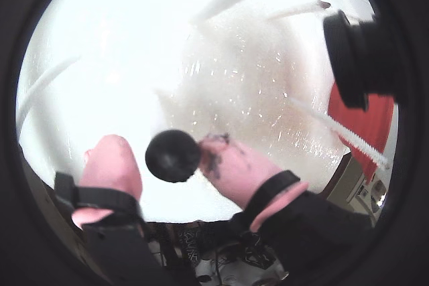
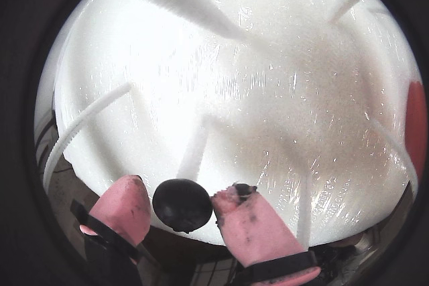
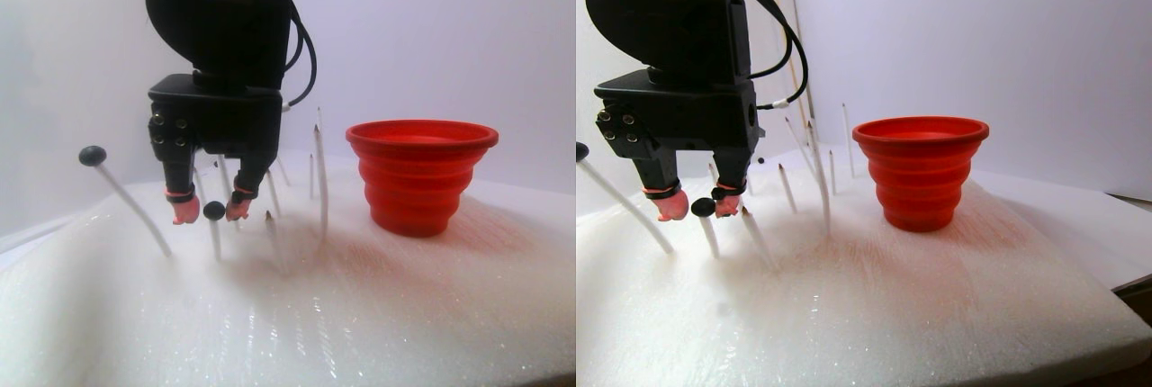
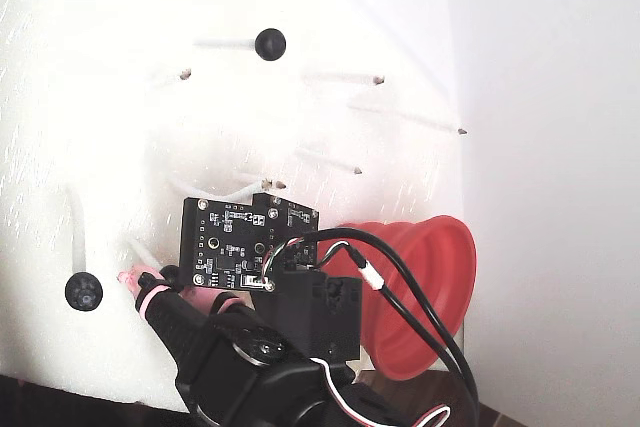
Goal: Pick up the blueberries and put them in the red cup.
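One of the blueberries (image 1: 173, 156) (image 2: 182, 204) sits on top of a white stick, between the pink fingertips of my gripper (image 1: 164, 149) (image 2: 181, 192) (image 3: 212, 211). The right pad (image 1: 228, 165) touches it. A small gap shows between it and the left pad (image 1: 110, 165), so the gripper is open around it. Two other blueberries (image 4: 270, 44) (image 4: 84, 291) stand on sticks farther off; one (image 3: 92, 155) is left of the gripper in the stereo pair view. The red cup (image 3: 421, 175) (image 4: 420, 287) (image 1: 365, 122) stands upright on the foam, to the gripper's right.
A white foam pad (image 3: 378, 315) holds several thin white sticks (image 3: 319, 180) with bare brown tips, around and between gripper and cup. A black camera housing (image 1: 362, 51) juts in at the upper right of a wrist view. The pad's edge (image 4: 60, 382) lies near the arm's base.
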Robot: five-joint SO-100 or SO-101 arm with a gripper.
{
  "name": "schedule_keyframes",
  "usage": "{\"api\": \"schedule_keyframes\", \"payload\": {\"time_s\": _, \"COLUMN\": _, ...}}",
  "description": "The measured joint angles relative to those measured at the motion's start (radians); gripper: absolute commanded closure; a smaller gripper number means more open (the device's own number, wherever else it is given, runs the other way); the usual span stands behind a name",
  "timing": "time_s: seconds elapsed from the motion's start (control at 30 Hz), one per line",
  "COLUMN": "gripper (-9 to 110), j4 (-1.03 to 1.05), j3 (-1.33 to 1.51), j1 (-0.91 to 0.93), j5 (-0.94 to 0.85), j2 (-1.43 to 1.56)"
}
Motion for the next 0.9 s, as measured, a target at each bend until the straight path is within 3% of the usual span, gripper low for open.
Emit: {"api": "schedule_keyframes", "payload": {"time_s": 0.9, "gripper": 88, "j4": 0.000, "j3": 0.000, "j1": 0.006, "j5": 0.000, "j2": -0.012}}
